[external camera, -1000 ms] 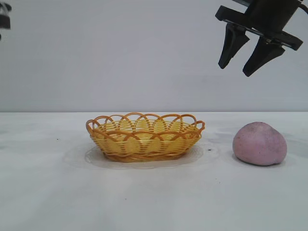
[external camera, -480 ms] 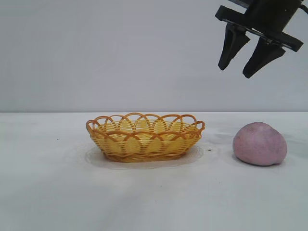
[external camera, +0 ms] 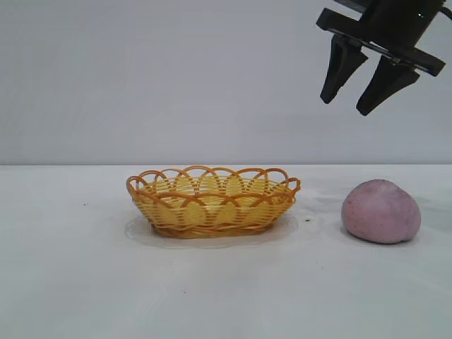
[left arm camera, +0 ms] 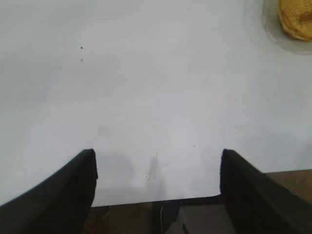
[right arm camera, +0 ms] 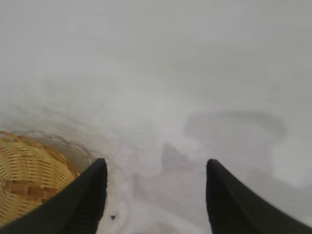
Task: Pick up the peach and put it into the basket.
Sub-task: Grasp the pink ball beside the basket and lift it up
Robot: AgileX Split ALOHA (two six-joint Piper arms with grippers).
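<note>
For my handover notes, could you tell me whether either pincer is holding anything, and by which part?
Nothing is held. The right pincer hangs open and empty, clear of the matte pinkish-purple rounded peach, which sits on the table; the left pincer is open over bare tabletop.

Plain grey wall (external camera: 141,70) behind a white table (external camera: 70,282).

Left arm out of exterior view. Right arm cut off at top edge above right gripper (external camera: 358,90). Basket (left arm camera: 295,18) cropped by corner in left wrist view, cropped again in right wrist view. Peach missing from both wrist views. Left gripper (left arm camera: 156,168) fingertips cut at bottom edge.
</note>
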